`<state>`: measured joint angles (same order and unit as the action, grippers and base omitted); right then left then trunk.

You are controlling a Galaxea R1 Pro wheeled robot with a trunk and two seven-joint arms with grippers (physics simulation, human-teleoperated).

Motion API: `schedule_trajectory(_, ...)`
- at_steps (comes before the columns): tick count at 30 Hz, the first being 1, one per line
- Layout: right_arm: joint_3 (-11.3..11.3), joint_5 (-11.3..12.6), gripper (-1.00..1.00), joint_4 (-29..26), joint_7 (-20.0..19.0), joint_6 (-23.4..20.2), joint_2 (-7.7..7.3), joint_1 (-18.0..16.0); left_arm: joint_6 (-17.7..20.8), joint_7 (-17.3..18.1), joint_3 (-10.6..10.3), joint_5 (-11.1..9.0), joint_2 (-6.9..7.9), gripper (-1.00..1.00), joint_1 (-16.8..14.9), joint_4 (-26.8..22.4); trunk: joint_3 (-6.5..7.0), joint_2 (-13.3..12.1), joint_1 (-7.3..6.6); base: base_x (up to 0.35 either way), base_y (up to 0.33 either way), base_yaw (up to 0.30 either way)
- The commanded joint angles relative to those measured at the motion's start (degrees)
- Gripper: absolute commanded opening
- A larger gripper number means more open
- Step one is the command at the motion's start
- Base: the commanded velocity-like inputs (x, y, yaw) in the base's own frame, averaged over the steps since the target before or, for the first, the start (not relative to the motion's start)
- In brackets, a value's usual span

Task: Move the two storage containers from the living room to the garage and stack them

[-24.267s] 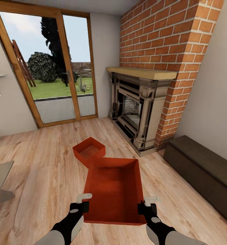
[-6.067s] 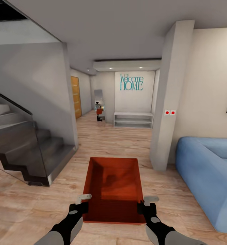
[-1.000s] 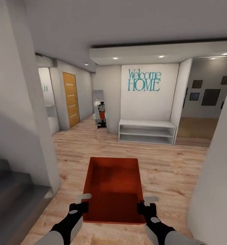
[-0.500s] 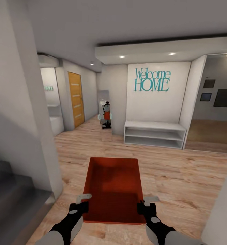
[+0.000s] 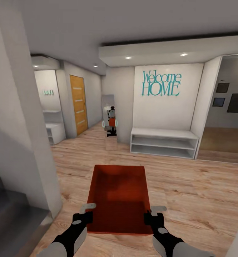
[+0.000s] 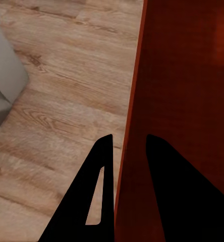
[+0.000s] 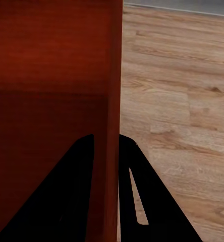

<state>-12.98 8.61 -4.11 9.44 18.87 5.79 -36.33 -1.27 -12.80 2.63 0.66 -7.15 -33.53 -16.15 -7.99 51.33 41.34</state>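
Storage container (image 5: 119,196) carried level over wood plank floor (image 5: 190,192) in hallway, pinched by left gripper (image 5: 86,212) and right gripper (image 5: 153,213), fingers closed on opposite thin side walls. Judged light, rigid, smooth; wall grip slip-prone, steadier symmetric at mid-length.

1 container (image 5: 118,196), 2 end effectors, 2 shelf units (image 5: 164,142), 1 door (image 5: 78,104)
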Motion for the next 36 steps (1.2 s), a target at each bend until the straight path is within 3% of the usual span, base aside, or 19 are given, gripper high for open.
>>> schedule_trajectory(1, 2.96, 0.27, -1.0, 0.07, -0.04, 0.02, 0.01, -0.03, -2.15, -0.73, 2.38, 1.01, 0.91, -1.0, -0.07, -0.2, -0.09, 0.06, 0.04, 0.322, 0.0, 0.0)
schedule_trajectory(13, 2.96, 0.27, -1.0, 0.07, -0.04, 0.02, -0.01, 0.0, -2.15, -0.73, 2.38, 1.01, 0.91, -1.0, -0.08, -0.22, -0.09, 0.06, 0.04, 0.322, 0.0, 0.008)
schedule_trajectory(26, 3.01, 0.27, -1.0, 0.07, -0.12, 0.02, -0.01, -0.01, -2.15, -0.73, 2.38, 1.01, 0.91, -1.0, -0.11, -0.29, -0.09, 0.06, 0.04, 0.322, 0.0, 0.251)
schedule_trajectory(36, 2.96, 0.27, -1.0, 0.07, -0.3, 0.02, 0.01, -0.02, -2.15, -0.73, 2.38, 1.01, 0.91, -1.0, -0.07, -0.29, -0.09, 0.06, 0.04, 0.322, 0.0, 0.033)
